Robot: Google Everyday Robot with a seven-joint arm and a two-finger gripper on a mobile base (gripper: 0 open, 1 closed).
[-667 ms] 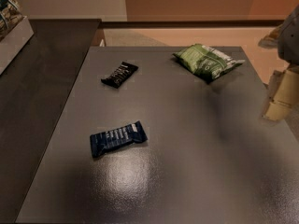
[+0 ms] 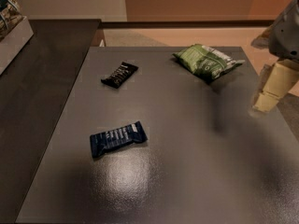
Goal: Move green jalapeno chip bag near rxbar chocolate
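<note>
green jalapeno chip bag (image 2: 208, 62): 1 | rxbar chocolate (image 2: 119, 74): 1 | dark-blue bar (image 2: 117, 138): 1 | end effector (image 2: 268, 97): 1, far right

A glossy dark grey tabletop (image 2: 187, 171) stands on a tan floor (image 2: 187, 35), with a darker counter (image 2: 42, 83) at its left and a pale wall (image 2: 70, 1) behind. The end effector (image 2: 268, 97) hangs at its right edge.

Item: hand (image 2: 272, 88), at the right edge of view, over the right side of the bench (image 2: 187, 171). Cream-beige, blocky, made of stacked squarish segments, palest at the lower end. Above it: rounded dark grey housing (image 2: 287, 29), smooth-shelled, partly cut off by the frame.
</note>
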